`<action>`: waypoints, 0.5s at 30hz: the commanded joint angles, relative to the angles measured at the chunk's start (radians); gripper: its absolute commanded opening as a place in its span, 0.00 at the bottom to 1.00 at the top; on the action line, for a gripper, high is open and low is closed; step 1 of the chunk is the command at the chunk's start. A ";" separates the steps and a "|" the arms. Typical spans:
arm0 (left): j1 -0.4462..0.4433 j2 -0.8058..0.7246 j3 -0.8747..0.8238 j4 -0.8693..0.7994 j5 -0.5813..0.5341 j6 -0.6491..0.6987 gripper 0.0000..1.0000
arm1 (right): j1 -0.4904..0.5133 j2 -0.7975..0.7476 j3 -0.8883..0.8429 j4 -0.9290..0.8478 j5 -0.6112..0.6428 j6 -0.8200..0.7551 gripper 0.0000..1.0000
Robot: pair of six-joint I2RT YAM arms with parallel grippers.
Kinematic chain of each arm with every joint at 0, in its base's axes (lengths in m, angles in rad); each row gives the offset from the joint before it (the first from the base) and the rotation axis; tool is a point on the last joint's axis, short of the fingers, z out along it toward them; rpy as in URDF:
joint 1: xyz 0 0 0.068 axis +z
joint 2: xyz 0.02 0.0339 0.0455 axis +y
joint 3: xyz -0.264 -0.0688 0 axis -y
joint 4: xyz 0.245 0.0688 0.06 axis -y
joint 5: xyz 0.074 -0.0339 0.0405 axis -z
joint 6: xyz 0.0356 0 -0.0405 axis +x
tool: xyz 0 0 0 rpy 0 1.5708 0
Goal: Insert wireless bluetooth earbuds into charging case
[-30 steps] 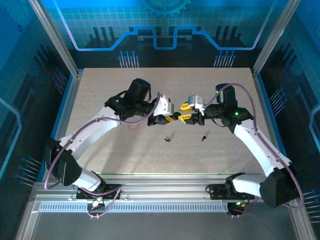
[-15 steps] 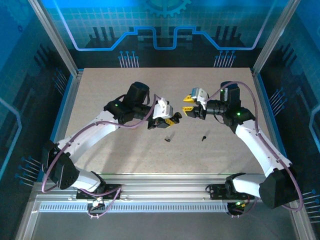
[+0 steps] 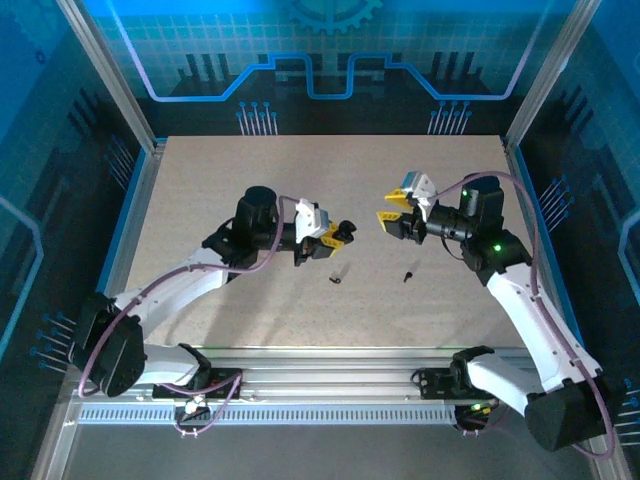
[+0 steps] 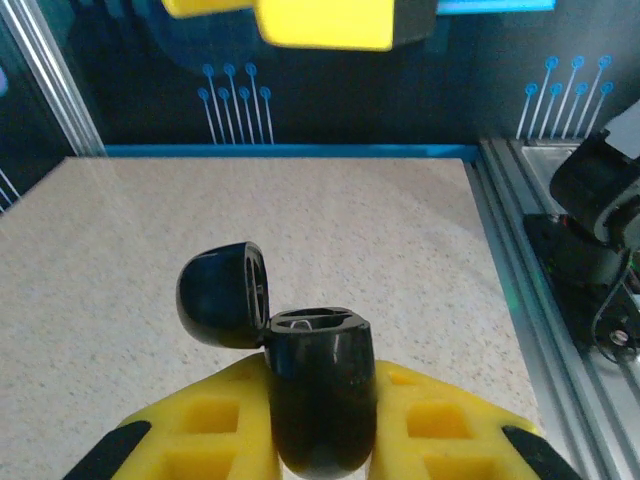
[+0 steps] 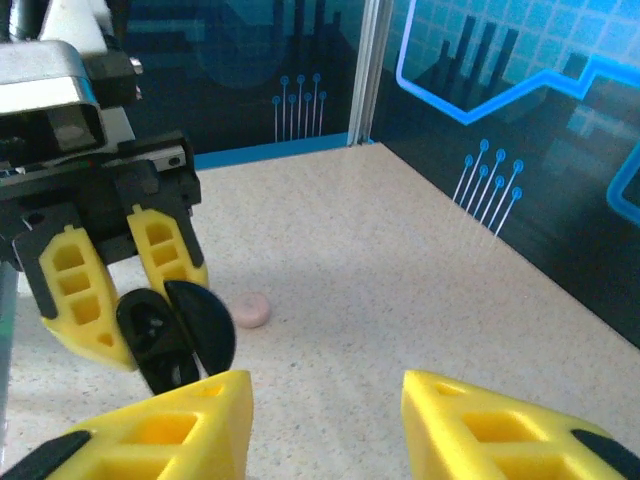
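My left gripper (image 3: 335,237) is shut on a black charging case (image 4: 320,395), held upright between its yellow fingers (image 4: 190,440) above the table. The case lid (image 4: 222,295) is swung open to the left, and the wells on top are dark, so I cannot tell what is in them. My right gripper (image 3: 393,210) hangs open and empty a short way to the right, facing the case (image 5: 170,340). Two small black earbuds (image 3: 336,278) (image 3: 408,274) lie on the table, nearer the arm bases than both grippers.
A small pale pink round piece (image 5: 250,312) lies on the table beyond the left gripper (image 5: 120,290). The speckled table (image 3: 200,180) is fenced by metal rails (image 3: 130,200) and blue panel walls. The right gripper's yellow finger (image 4: 320,20) shows at the top of the left wrist view.
The two grippers have drawn apart from where they met at mid-table. The left one stayed nearly in place with the case. The right one moved right, lifted and opened wider.
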 commanded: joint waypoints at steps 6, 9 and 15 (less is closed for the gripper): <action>0.038 -0.057 -0.209 0.495 -0.074 -0.208 0.14 | 0.037 0.048 0.048 -0.300 0.272 0.361 0.53; 0.066 -0.035 -0.293 0.707 -0.109 -0.310 0.14 | 0.041 0.078 0.062 -0.385 0.316 0.486 0.53; 0.077 -0.039 -0.359 0.783 -0.186 -0.308 0.14 | 0.122 0.140 0.068 -0.484 0.359 0.794 0.51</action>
